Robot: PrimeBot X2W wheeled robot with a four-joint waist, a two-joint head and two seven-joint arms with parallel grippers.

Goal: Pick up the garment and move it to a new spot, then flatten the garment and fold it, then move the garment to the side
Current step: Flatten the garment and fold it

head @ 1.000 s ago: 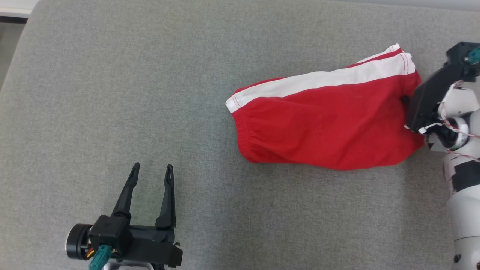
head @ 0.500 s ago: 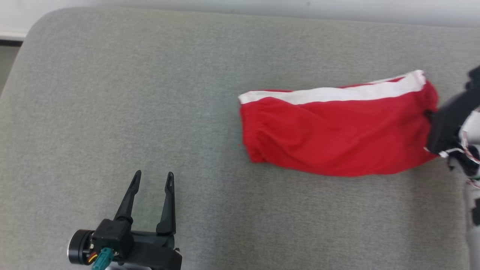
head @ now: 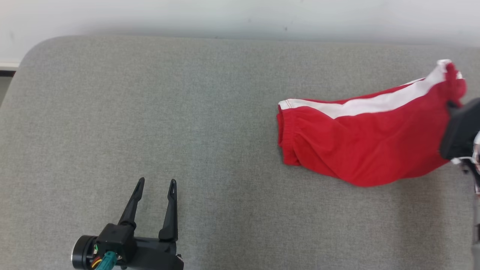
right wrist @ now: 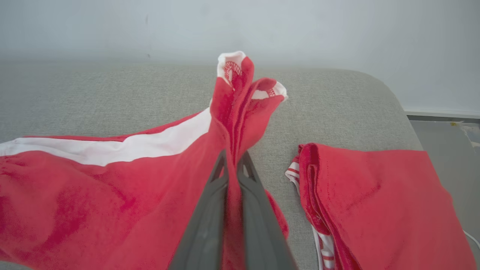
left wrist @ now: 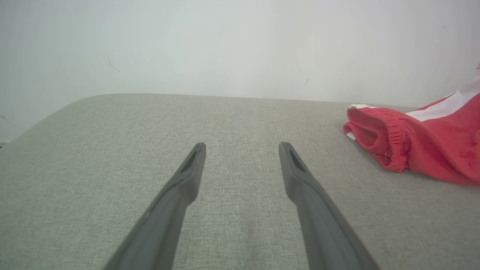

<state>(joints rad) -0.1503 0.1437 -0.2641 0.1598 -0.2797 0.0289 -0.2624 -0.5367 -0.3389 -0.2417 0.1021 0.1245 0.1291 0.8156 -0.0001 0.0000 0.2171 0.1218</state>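
The garment is a pair of red shorts with a white side stripe, lying on the grey cushion at the right. My right gripper is shut on its right hem, which bunches up above the fingertips and is raised off the cushion. In the head view the gripper's dark housing sits at the frame's right edge against the cloth. My left gripper stands open over bare cushion at the lower left, holding nothing. The left wrist view shows the garment's elastic waistband far to the right of those fingers.
A second folded red garment lies on the cushion just right of the held one. The grey cushion ends in rounded corners against a white wall. Floor shows past its right end.
The head camera has tilted up, bringing the wall into view. My right gripper has shut on the garment's hem and pulled it to the right, lifting that end. The left gripper stays open.
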